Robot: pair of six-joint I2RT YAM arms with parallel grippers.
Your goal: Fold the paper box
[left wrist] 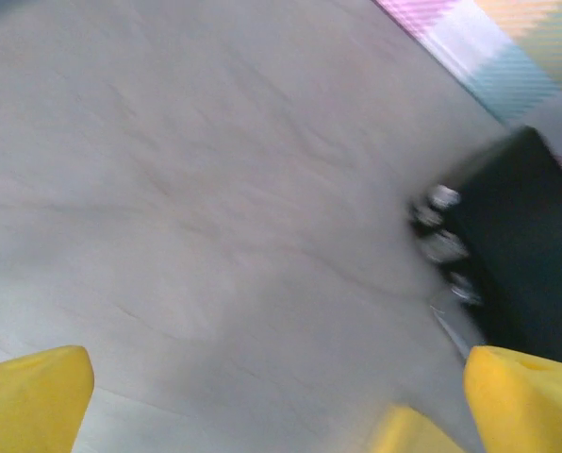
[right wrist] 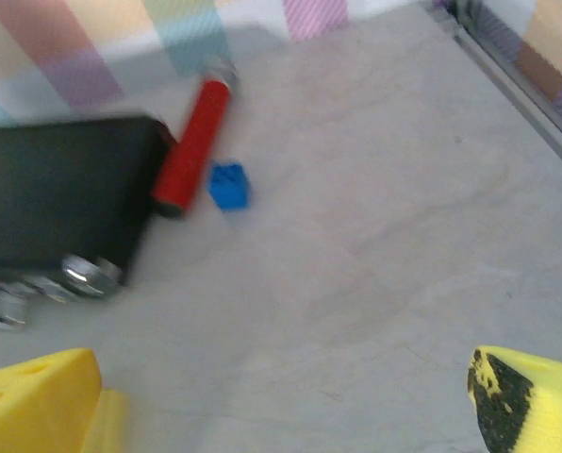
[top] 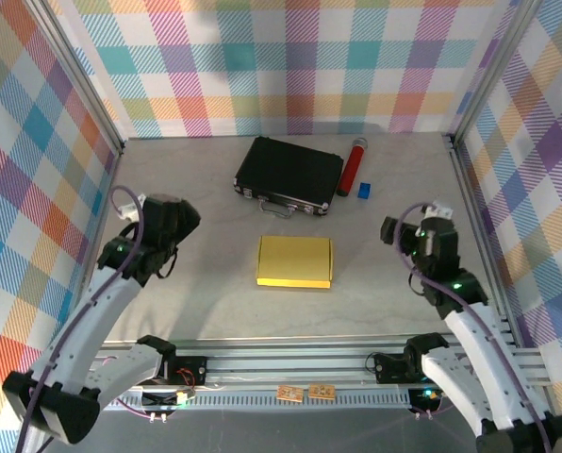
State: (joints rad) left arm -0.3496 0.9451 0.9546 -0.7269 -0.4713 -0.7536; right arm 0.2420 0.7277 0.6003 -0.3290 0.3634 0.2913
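Overhead, the paper box (top: 294, 261) lies between left hand (top: 174, 247) and right hand (top: 391, 233); wrist views show both spread open.

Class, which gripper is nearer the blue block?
Right. In the top view the right gripper is just below-right of the blue block; the left gripper is far left, beyond the paper box.

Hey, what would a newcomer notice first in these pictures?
The bright yellow paper box lies flat at the centre, amid colourful checked walls. Behind it sits a black case, with a red cylinder and a small blue block at its right.
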